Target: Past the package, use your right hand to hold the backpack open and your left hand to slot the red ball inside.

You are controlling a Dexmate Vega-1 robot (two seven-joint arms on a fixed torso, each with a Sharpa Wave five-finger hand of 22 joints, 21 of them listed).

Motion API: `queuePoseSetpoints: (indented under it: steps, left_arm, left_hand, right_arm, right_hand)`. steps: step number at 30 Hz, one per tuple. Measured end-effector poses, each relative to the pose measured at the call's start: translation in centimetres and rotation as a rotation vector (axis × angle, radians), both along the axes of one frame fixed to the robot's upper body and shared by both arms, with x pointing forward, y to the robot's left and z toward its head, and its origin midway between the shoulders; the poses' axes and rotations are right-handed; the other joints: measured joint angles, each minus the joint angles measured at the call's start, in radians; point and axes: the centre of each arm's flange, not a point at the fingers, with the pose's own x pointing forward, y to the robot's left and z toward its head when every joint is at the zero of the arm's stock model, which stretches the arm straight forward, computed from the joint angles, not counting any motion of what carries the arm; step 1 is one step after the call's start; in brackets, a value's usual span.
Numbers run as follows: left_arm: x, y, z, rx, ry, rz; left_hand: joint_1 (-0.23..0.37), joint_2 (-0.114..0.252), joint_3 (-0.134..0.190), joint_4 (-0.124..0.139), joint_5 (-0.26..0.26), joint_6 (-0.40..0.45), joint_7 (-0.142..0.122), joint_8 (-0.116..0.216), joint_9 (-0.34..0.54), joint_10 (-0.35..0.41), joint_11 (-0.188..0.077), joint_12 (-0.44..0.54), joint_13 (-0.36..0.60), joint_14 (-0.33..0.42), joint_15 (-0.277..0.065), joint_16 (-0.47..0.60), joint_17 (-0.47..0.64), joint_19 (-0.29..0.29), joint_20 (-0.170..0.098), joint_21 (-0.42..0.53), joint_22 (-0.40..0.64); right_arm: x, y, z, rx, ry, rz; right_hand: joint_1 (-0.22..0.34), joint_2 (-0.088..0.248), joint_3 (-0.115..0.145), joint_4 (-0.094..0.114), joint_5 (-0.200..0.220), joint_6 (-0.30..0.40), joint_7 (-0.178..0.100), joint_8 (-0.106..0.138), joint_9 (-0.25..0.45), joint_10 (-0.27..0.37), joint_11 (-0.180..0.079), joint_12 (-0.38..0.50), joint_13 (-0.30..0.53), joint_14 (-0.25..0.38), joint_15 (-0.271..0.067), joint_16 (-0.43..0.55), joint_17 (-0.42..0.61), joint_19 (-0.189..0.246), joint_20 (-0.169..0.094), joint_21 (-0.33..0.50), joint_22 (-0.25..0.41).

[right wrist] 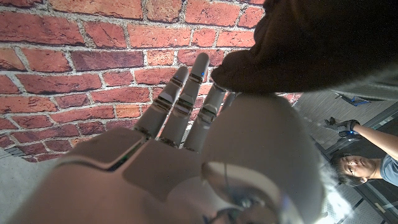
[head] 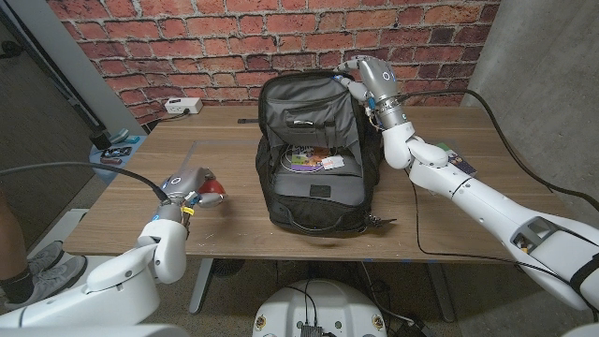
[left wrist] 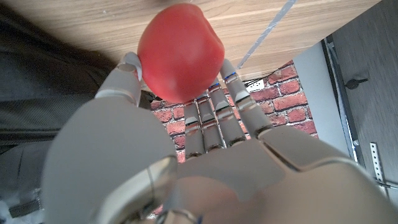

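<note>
Your right hand [head: 360,75] pinches the backpack [head: 316,150] flap up so your left hand [head: 187,185], fingers closed around the red ball [head: 213,192], can slot it in.

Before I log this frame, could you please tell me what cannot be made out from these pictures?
- Exactly where each right fingertip sits on the backpack: in the right wrist view dark fabric covers some fingertips.
- What lies inside the backpack: in the head view a colourful flat item by a white cable is too small to tell.
</note>
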Motion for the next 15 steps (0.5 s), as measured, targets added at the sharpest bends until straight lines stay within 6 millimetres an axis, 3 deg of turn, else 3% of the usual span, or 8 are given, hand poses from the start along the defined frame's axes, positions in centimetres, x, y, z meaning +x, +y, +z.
queuePoseSetpoints:
  steps: [15]
  left_arm:
    - [-1.4, -1.6, 1.1, -0.03, -0.013, -0.084]
  left_hand:
    - [-0.003, 0.003, -0.004, 0.004, 0.007, 0.001, 0.001, 0.0, 0.0, 0.0, 0.0, 0.001, 0.0, 0.0, 0.0, -0.004, 0.008, -0.013, 0.005, 0.0, 0.0]
  right_arm:
    - [-0.5, 0.2, 0.1, 0.003, -0.001, -0.005]
  right_hand:
    - [0.001, -0.001, 0.0, 0.0, -0.003, 0.0, 0.0, 0.0, -0.001, 0.003, -0.003, 0.002, 0.003, 0.0, 0.0, 0.0, 0.0, 0.0, 0.0, 0.0, 0.0]
